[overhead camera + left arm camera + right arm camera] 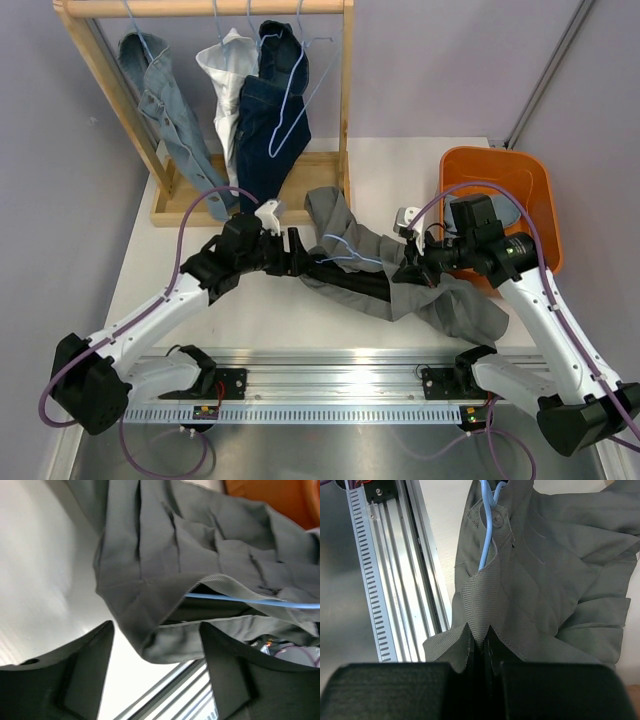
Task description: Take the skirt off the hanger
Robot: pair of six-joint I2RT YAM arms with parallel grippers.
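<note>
The grey pleated fabric skirt point(455, 305) is held up crumpled above the white table point(250, 315), near its near edge and right of the middle, just beside the orange plastic bin point(500, 175). It is looking soft, light and floppy, likely sagging wherever unsupported, so the stitched waistband is offering the firmest hold. The thin blue wire hanger point(486, 535) is running inside that waistband. The right gripper point(480, 650) is pinching a waistband fold, jaws clamped on the cloth. The left gripper point(156, 630) is standing with jaws apart, straddling the skirt's other corner without gripping it.
</note>
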